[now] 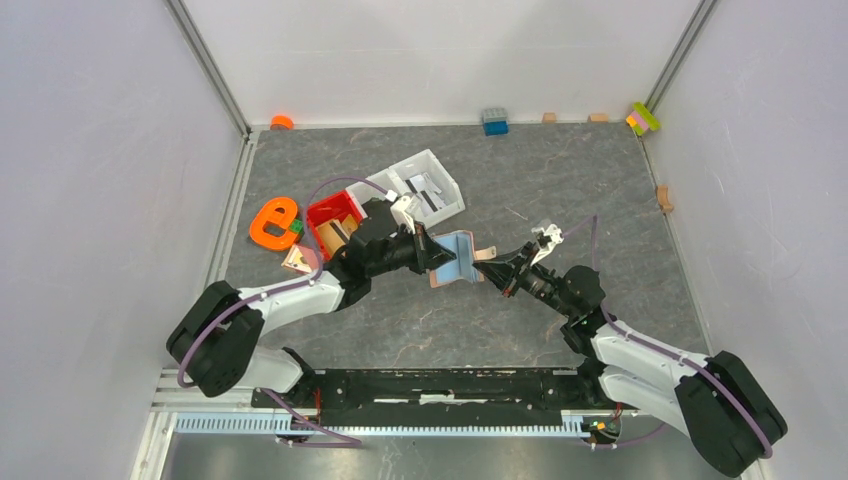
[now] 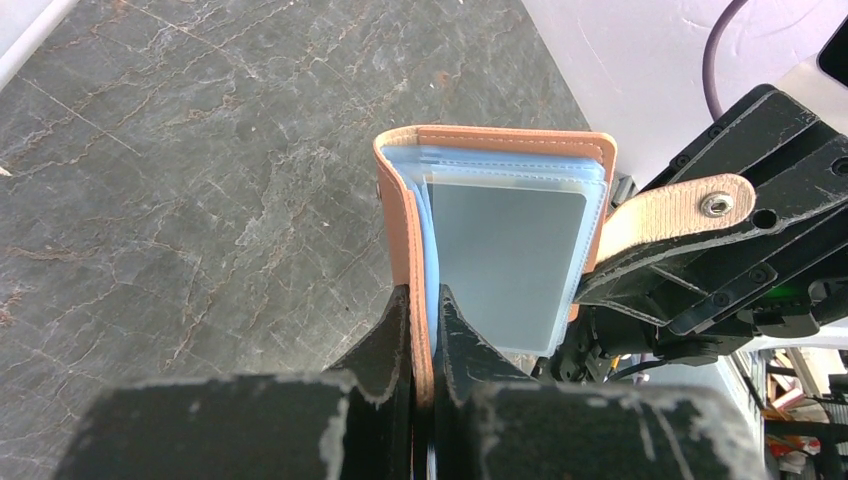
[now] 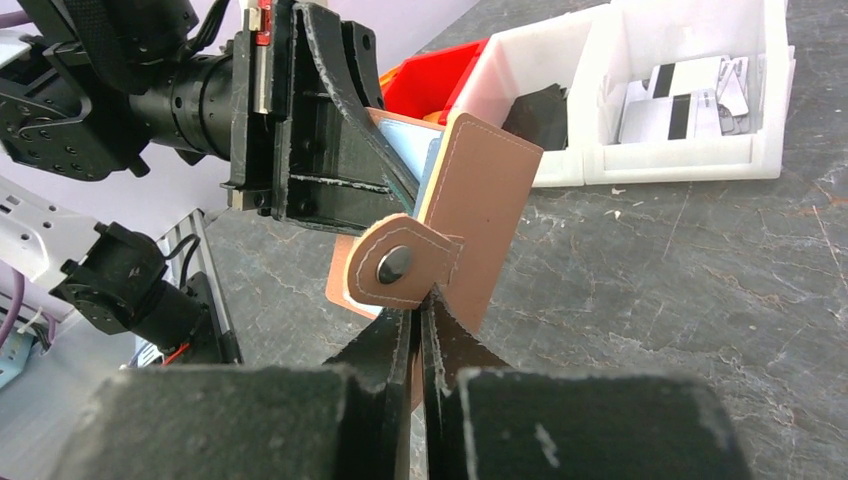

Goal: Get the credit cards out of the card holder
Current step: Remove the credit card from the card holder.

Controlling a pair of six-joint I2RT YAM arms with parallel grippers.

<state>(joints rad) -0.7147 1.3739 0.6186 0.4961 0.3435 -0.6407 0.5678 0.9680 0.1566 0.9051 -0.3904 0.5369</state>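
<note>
Top view: one tan card holder (image 1: 455, 258) hangs over the grey veined table (image 1: 560, 190), between my left gripper (image 1: 432, 252) and my right gripper (image 1: 497, 270). One white two-compartment bin (image 1: 425, 190) and one red bin (image 1: 335, 212) stand beyond.

Left wrist view: my left jaws are clamped on the stitched cover. One pale blue-grey credit card (image 2: 510, 260), flat with rounded corners, sits in a clear sleeve.

Right wrist view: my right jaws are pinched closed on the holder, just under its rounded closing tab (image 3: 400, 265), which has one metal stud.

Cannot see the card holder's (image 2: 404, 230) near edge, pinched out of sight inside the left gripper (image 2: 424, 310), nor read the packets (image 1: 425, 192) in the white bin (image 1: 405, 168), too small from above.
</note>
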